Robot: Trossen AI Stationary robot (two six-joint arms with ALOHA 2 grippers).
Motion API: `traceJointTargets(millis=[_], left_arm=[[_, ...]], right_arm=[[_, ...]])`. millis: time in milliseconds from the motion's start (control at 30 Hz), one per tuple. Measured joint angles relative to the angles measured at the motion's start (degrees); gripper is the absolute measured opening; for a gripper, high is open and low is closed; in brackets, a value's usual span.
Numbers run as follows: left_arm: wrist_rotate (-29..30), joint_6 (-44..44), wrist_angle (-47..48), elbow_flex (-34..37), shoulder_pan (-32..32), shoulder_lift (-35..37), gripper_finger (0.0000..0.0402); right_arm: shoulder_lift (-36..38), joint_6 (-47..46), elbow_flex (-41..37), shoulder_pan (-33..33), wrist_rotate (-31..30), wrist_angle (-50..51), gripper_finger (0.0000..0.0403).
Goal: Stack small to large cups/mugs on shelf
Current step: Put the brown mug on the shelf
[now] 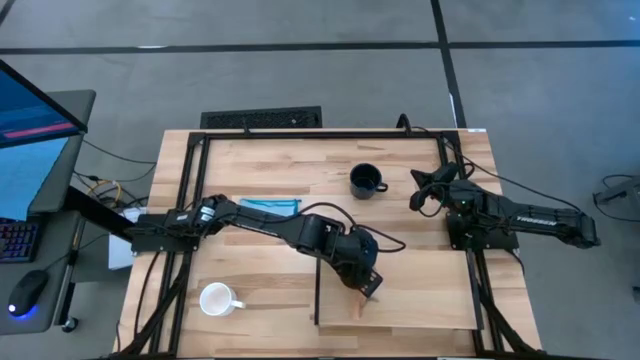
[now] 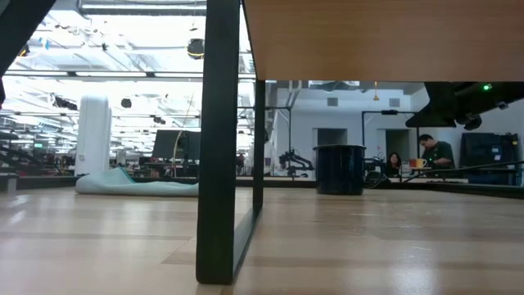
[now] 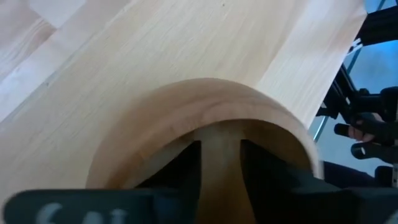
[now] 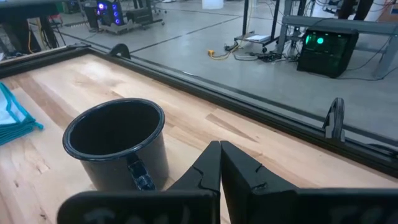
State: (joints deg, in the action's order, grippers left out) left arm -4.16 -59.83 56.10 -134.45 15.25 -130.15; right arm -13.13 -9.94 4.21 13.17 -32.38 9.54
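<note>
Left dark six-joint arm reaches across to table centre, its gripper point(image 1: 366, 283) pointing down, fingers point(image 3: 180, 163) closing around something tan. Right arm waits at the right edge, its gripper point(image 4: 220, 163) pressed together.

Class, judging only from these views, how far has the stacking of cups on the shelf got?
Done: nothing is stacked yet. In hand: the left pincer is over the shelf with its fingers either side of the wooden cup's handle. Left: the white mug and black mug stand on the table; the right pincer waits shut beside the black mug.
</note>
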Motion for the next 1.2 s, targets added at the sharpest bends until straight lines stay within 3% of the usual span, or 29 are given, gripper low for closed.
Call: traceJointTargets(millis=[133, 267, 1200], left_arm=[[0.01, 0.69, -0.07, 0.0, -0.07, 0.0, 0.0061], [-0.12, 0.71, -0.09, 0.0, -0.07, 0.02, 0.0056], [-5.05, 2.75, -0.79, -0.09, -0.13, 0.17, 0.0118]], right_arm=[[0.0, 0.08, 0.0, 0.0, 0.0, 0.0, 0.0033], [0.0, 0.07, 0.0, 0.0, 0.0, 0.0, 0.0033], [0.0, 0.03, 0.02, 0.04, -0.48, -0.02, 0.0033]])
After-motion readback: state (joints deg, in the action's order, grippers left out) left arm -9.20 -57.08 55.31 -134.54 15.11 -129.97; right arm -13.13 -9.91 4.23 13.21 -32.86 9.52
